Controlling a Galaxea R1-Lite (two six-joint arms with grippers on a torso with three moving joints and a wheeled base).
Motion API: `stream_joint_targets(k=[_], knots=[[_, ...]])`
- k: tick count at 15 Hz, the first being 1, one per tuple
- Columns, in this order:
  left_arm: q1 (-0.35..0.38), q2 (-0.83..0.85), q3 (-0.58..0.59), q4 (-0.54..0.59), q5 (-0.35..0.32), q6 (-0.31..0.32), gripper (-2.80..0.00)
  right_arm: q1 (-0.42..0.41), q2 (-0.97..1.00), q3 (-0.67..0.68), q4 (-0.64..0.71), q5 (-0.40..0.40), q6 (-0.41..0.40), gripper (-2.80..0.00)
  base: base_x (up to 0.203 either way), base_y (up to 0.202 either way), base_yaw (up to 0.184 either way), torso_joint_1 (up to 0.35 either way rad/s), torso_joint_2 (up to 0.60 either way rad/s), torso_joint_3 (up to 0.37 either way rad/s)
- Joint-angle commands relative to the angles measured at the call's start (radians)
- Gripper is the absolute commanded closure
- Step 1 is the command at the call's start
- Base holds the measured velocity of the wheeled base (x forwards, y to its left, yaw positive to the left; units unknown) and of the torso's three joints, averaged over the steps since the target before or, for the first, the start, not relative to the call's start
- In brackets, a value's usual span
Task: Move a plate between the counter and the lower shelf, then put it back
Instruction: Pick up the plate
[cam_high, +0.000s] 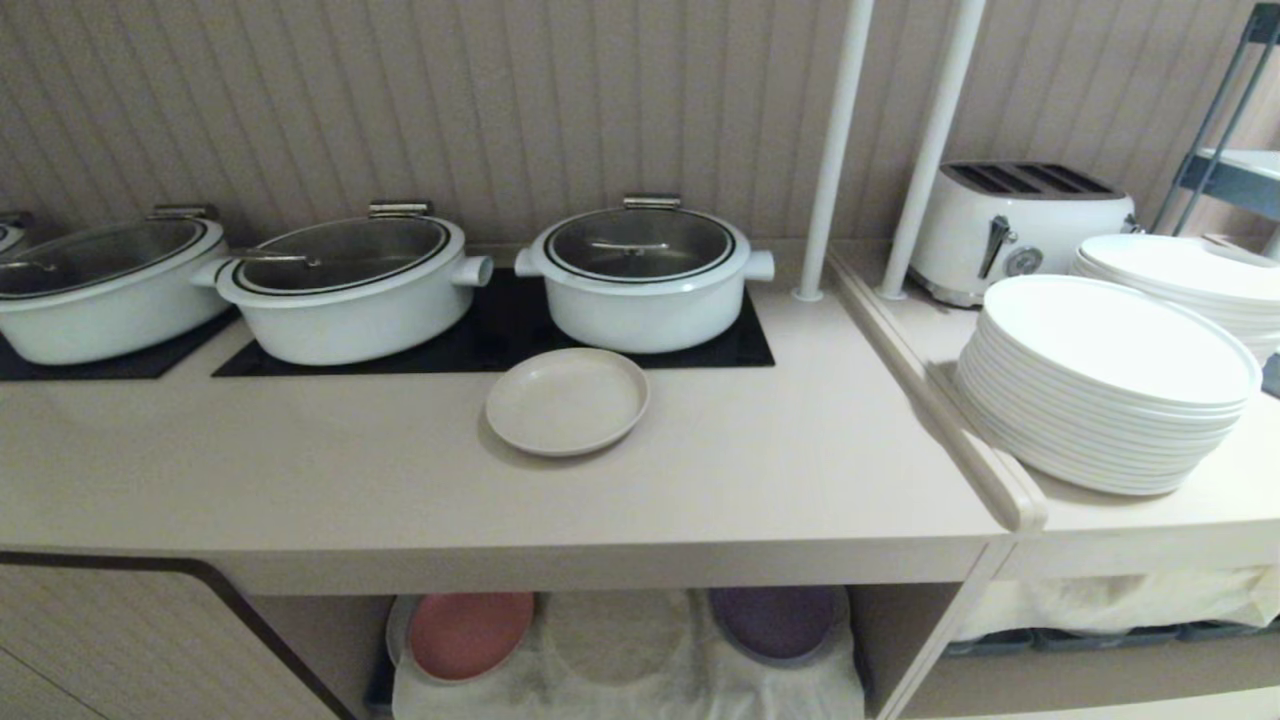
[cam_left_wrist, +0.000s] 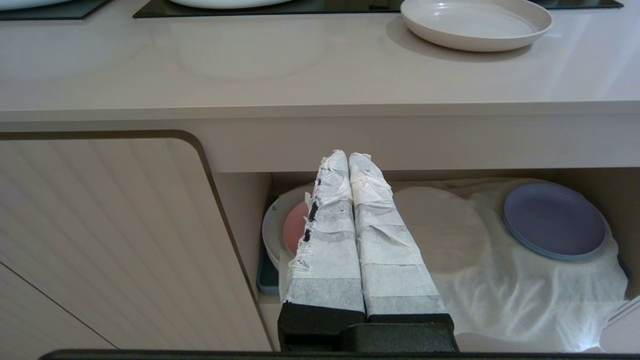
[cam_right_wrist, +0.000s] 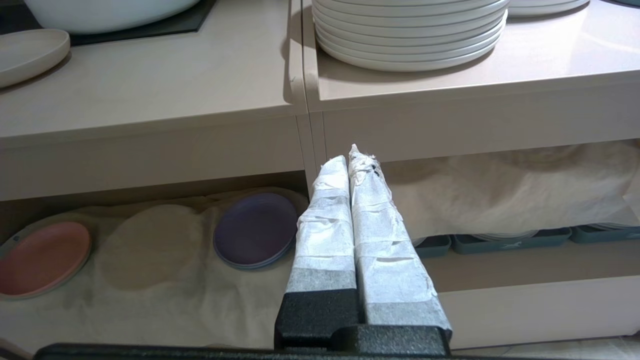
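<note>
Biggest risk I see: the plate (cam_high: 567, 401) is shallow with just a low upright rim, so a gripper pinching that edge could slip or tip it, and it sits just in front of the round white pot (cam_high: 642, 273), which an arm might bump. Down on the lower shelf (cam_high: 620, 650) the cloth is wrinkly, so it may snag or rock there. The plate is small, round, matte cream-beige, empty, flat on the surface (cam_high: 400, 480). Left gripper (cam_left_wrist: 348, 155) and right gripper (cam_right_wrist: 350, 155) are both closed, empty, parked below the front edge.
</note>
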Motion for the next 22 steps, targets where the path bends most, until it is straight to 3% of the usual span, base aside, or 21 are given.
stream_joint_targets(k=[1,22], knots=[[0.000,0.000,0.000,0.000,0.000,0.000,0.00,0.000,0.000,0.000,0.000,0.000,0.001,0.00,0.000,0.000,0.000,0.000,0.00,0.000],[0.000,0.000,0.000,0.000,0.000,0.000,0.00,0.000,0.000,0.000,-0.001,0.000,0.001,0.00,0.000,0.000,0.000,0.000,0.00,0.000]])
